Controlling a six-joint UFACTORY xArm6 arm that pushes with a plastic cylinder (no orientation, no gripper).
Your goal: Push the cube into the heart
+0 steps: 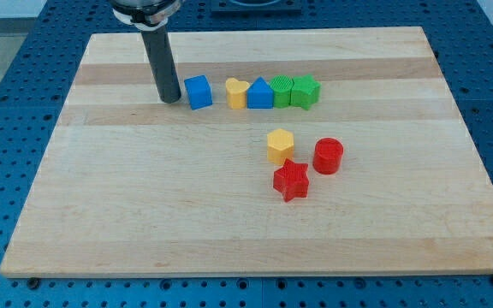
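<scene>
A blue cube [198, 91] sits on the wooden board, left of a yellow heart [236, 92], with a small gap between them. My tip [170, 99] stands just left of the blue cube, close to or touching its left side. The rod rises from there to the view's top. Right of the heart, a blue triangular block [260, 93] and two green blocks [282, 90] [305, 91] continue the row, touching one another.
A yellow hexagonal block [280, 145], a red cylinder [328, 156] and a red star [291, 180] cluster below the row, right of centre. The wooden board [144, 214] lies on a blue perforated table.
</scene>
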